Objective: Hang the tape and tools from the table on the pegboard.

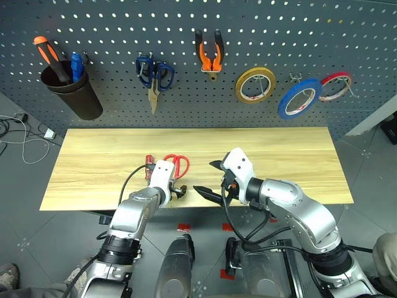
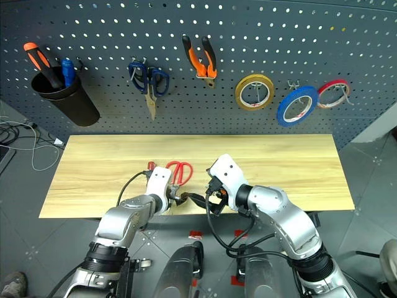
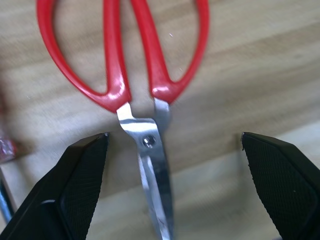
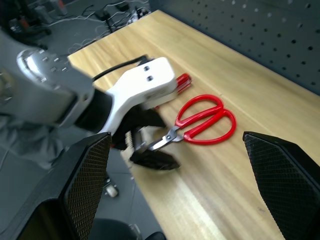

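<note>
The left end effector [image 3: 172, 185] is standing wide open and empty, its two black fingers straddling the steel blades of the red-handled scissors [image 3: 145, 95] just below the pivot screw; the closed blades are running back between the fingers, while the red plastic loops are lying just beyond the fingertips on the light wood-grain worktop [image 1: 93, 161]. The right end effector [image 1: 211, 180] is also hanging fully open and empty, with the scissors a little way off in front of it. The scissors are looking stiff and fairly light, but lying flat, so the thin polished blades are likely offering a slippery, shallow purchase; the neck around the pivot seems the firmest place to pinch, and it leaves the loops free for a hook. A slim screwdriver with a translucent red handle [image 1: 148, 166] is lying just beside the left end effector's outer finger, close enough to be nudged. On the dark grey perforated pegboard [image 1: 347, 37] beyond both end effectors, the orange-and-black-handled pliers [image 1: 209, 54] and the thin blue ring of tape [image 1: 299, 98] are already hanging.
</note>
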`<state>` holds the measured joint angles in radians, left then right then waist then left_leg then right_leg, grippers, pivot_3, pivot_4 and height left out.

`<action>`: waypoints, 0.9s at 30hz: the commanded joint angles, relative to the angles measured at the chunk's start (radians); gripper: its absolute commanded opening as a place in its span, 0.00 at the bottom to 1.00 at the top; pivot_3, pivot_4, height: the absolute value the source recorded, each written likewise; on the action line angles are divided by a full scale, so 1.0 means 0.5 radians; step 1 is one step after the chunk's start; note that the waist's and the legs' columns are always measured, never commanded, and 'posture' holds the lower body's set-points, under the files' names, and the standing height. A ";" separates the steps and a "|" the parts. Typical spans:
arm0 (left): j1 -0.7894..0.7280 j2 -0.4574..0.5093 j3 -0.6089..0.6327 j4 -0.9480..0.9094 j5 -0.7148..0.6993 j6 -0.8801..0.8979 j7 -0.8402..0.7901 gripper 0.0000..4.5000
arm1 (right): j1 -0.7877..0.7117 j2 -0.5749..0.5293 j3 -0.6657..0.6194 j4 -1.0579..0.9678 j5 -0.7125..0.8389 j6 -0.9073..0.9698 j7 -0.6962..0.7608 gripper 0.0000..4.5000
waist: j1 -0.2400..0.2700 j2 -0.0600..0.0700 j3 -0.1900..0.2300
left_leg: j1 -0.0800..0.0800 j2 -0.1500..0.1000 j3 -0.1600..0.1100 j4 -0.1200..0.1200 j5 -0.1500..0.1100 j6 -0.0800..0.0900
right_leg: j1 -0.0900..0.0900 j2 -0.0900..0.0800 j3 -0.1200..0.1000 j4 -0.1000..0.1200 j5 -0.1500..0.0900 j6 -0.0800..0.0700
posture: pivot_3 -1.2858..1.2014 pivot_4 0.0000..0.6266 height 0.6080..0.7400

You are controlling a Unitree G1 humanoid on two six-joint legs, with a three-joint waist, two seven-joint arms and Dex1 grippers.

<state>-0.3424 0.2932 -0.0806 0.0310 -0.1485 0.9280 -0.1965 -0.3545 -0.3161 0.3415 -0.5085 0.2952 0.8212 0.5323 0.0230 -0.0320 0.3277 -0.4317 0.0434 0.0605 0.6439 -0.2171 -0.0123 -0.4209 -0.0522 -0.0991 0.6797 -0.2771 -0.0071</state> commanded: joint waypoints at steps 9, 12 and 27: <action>-0.005 -0.043 0.088 0.177 -0.005 0.200 -0.028 0.36 | -0.028 -0.170 -0.102 -0.106 0.099 0.089 0.104 1.00 | -0.001 0.001 0.000 | 0.001 0.000 0.000 0.000 0.000 0.000 | 0.001 0.000 0.000 0.000 0.000 0.000 | 0.51 0.53 1.00; -0.005 -0.040 0.108 0.176 0.002 0.166 -0.032 0.16 | -0.026 -0.250 -0.064 -0.127 0.083 0.087 0.134 1.00 | -0.001 0.001 -0.001 | 0.001 0.000 0.001 0.000 0.000 0.000 | 0.001 0.000 0.001 0.000 0.000 0.000 | 0.50 0.52 1.00; 0.345 0.110 0.133 -0.448 0.167 -0.579 -0.072 0.07 | 0.049 -0.603 0.010 -0.332 -0.048 -0.160 0.242 1.00 | -0.012 -0.001 0.000 | -0.002 0.000 0.001 -0.001 0.002 -0.004 | -0.002 -0.001 0.000 -0.003 0.000 0.000 | 0.49 0.48 1.00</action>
<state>-0.2000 0.3212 -0.0015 -0.0901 -0.1063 0.7530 -0.2301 -0.3342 -0.6101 0.3728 -0.6243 0.2849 0.7749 0.6442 0.0168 -0.0327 0.3276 -0.4327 0.0436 0.0611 0.6430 -0.2159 -0.0147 -0.4218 -0.0525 -0.0994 0.6779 -0.2772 -0.0070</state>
